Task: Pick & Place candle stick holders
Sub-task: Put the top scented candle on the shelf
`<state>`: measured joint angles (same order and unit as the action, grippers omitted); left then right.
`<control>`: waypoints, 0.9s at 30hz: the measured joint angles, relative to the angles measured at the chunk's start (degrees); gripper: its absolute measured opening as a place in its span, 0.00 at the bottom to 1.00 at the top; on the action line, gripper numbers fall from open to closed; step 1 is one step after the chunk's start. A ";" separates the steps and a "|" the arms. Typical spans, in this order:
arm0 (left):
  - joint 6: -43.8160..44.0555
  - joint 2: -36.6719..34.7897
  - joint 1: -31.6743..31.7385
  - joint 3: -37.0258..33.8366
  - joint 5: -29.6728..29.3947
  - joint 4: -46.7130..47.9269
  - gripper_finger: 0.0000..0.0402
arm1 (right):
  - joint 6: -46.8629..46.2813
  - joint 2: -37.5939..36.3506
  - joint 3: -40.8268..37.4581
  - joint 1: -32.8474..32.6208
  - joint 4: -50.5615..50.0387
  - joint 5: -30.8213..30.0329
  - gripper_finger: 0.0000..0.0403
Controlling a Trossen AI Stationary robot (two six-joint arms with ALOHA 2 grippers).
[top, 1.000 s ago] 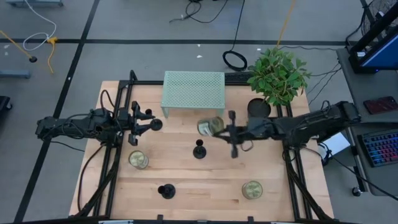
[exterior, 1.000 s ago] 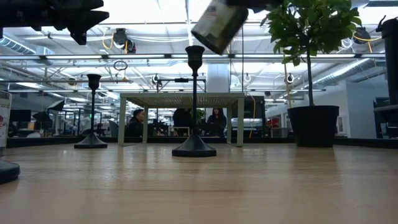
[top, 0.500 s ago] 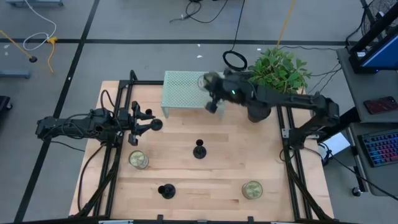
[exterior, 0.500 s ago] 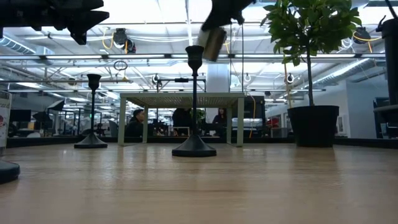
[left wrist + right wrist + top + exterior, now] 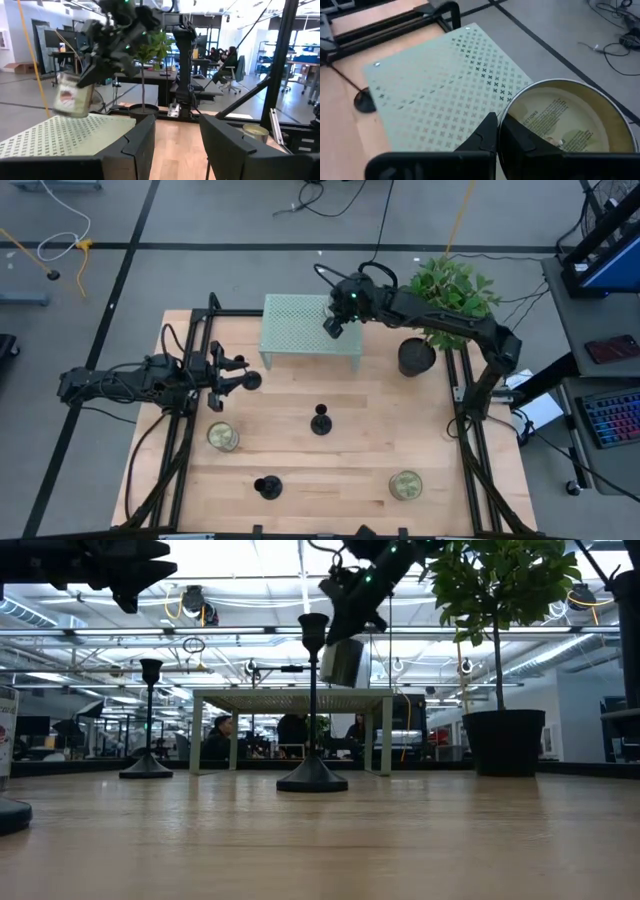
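Note:
My right gripper (image 5: 333, 326) is shut on a pale greenish-gold can (image 5: 343, 662) over the right part of the perforated green rack (image 5: 300, 325). One black candle stick holder (image 5: 320, 421) stands on its round base mid-table. A second holder (image 5: 267, 486) stands near the front edge. In the low view a third holder (image 5: 148, 720) stands farther back on the left. My left gripper (image 5: 245, 377) is open and empty at the table's left, above the surface. My right gripper holds the can by its open rim (image 5: 506, 111), one finger (image 5: 520, 142) inside the can and one (image 5: 482, 137) outside. The fingers come from above, slanting down. The can hangs below them, slightly tilted, just over the rack's top (image 5: 75, 135); whether it touches, I cannot tell.
Two more pale cans (image 5: 222, 437) (image 5: 405, 484) stand on the table's near half. A potted plant (image 5: 416, 355) stands at the far right beside the rack. Black frame rails (image 5: 470, 440) run along both table sides.
My right gripper has carried the can from the table's middle up and toward the far edge, over the rack, then down close to the rack's top. The can, strongly tipped a second ago, now hangs nearly upright.

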<state>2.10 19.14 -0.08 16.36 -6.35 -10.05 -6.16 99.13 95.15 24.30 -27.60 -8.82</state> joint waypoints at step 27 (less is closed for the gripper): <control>-0.10 0.00 0.00 0.00 0.26 0.01 0.40 | 1.06 1.62 -0.06 3.88 -2.47 0.18 0.06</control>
<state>2.00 19.14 -0.08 16.36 -6.09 -10.04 -5.10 100.75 95.09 28.18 -30.06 -8.64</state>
